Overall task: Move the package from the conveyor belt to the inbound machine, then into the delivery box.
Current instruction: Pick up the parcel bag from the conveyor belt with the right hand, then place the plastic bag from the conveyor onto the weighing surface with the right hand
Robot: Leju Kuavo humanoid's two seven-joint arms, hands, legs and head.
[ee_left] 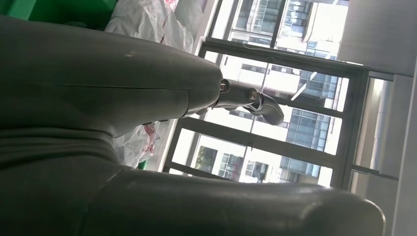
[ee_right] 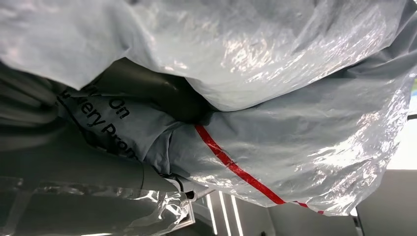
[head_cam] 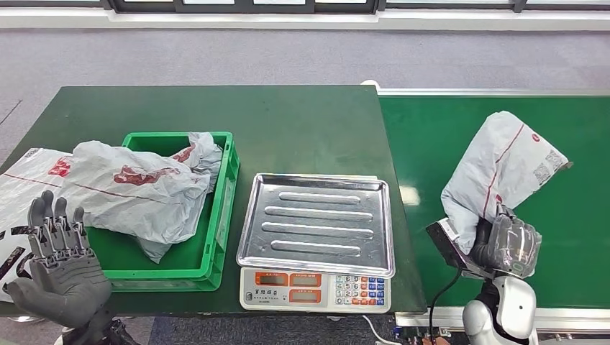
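Note:
A grey plastic package (head_cam: 503, 169) with a red stripe stands tilted above the green conveyor belt (head_cam: 431, 144), and my right hand (head_cam: 507, 244) grips its lower end. The right wrist view shows the same package (ee_right: 295, 98) crumpled against my right hand (ee_right: 74, 162). The inbound machine is a scale with a bare steel tray (head_cam: 316, 223) and a keypad, just left of the belt. The green delivery box (head_cam: 219, 215) lies further left with grey packages (head_cam: 137, 190) in it. My left hand (head_cam: 61, 262) hovers open, palm up, at the box's near left corner; it looms dark in the left wrist view (ee_left: 123, 98).
Another white package (head_cam: 25, 180) lies on the dark green table (head_cam: 302, 122) left of the box. A black cable (head_cam: 440, 295) hangs by my right arm. Grey floor lies beyond the table.

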